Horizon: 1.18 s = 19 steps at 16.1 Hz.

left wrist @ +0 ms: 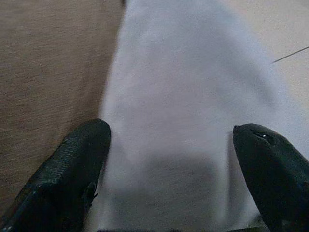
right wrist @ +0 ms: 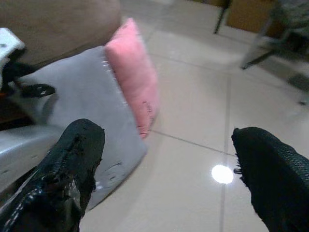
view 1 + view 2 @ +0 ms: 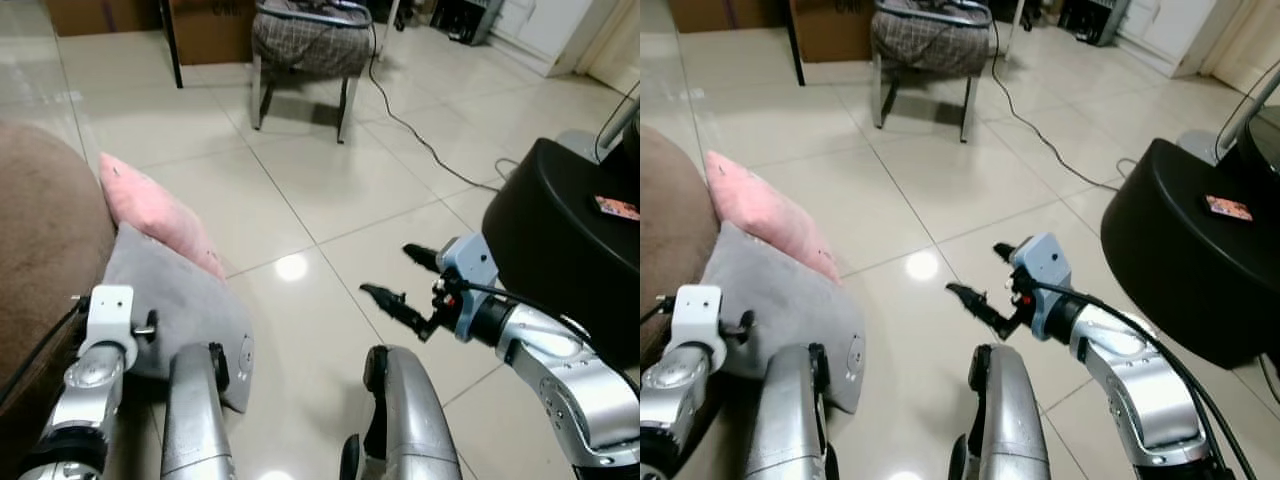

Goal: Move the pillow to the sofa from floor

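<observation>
Soft grey fabric pillow [image 3: 175,300] is leaning against the brown sofa [image 3: 40,250]; left gripper [image 1: 169,159] is straddling it, fingers spread, likely readying a grasp. Right gripper [image 3: 405,280] is hovering, fingers apart.

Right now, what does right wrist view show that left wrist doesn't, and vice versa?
Right wrist alone: the pink pillow leaning on the grey pillow, open tile floor with a light glare, chair legs far off, and the left arm by the grey pillow. Left wrist alone: a close look at the grey pillow's cloth between the open left fingers. Shared: the grey pillow against the brown sofa, and fingers spread open.
</observation>
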### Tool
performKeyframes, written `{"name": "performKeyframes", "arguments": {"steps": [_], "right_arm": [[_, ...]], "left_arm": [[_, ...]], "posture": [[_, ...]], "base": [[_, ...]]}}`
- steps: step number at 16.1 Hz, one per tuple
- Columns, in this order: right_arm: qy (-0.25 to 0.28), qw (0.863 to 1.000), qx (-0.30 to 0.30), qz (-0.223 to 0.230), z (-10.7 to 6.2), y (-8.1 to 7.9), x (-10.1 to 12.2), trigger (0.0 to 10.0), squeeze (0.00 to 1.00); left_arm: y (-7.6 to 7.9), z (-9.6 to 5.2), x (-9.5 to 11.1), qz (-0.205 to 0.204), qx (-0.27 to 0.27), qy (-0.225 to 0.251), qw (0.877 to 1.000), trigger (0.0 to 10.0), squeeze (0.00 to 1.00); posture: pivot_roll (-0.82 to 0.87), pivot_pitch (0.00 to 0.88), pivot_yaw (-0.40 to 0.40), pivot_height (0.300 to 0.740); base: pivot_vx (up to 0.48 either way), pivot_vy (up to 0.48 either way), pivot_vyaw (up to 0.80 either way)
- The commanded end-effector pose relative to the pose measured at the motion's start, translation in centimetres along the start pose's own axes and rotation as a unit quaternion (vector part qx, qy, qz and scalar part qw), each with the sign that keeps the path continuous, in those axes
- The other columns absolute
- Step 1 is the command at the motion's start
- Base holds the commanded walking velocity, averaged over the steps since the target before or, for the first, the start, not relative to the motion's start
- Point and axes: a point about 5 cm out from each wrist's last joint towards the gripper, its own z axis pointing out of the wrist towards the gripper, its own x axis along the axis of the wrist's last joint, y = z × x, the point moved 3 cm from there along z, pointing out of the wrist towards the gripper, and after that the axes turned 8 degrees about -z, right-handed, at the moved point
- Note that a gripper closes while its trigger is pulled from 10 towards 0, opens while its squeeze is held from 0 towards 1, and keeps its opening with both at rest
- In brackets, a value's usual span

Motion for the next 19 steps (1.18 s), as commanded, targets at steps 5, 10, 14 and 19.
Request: {"name": "performKeyframes", "arguments": {"steps": [5,10,14,19], "right_arm": [[0.002,0.997,0.080,-0.011,-0.4,-1.8,0.8,10.0,1.00],[-0.006,0.996,0.085,-0.020,-0.4,-1.9,0.8,10.0,0.75],[-0.009,0.996,0.083,-0.022,-0.8,-1.9,0.7,10.0,0.00],[-0.009,0.993,0.114,-0.016,-1.1,-2.7,0.8,10.0,0.00]], "left_arm": [[-2.7,0.1,-1.8,0.052,0.074,-0.032,0.995,10.0,0.00],[0.2,0.4,-3.0,-0.074,-0.002,-0.077,0.994,10.0,0.00],[1.6,0.5,-3.2,-0.095,-0.045,-0.092,0.990,4.9,0.00],[2.1,0.7,-2.7,-0.112,-0.058,-0.084,0.988,0.0,0.00]], "posture": [[-0.03,0.145,-0.138,0.475],[-0.04,0.142,-0.132,0.475],[-0.04,0.130,-0.124,0.475],[-0.04,0.116,-0.121,0.475]], "base": [[0.000,0.000,0.00],[0.000,0.000,0.00],[0.000,0.000,0.00],[0.000,0.000,0.00]]}}
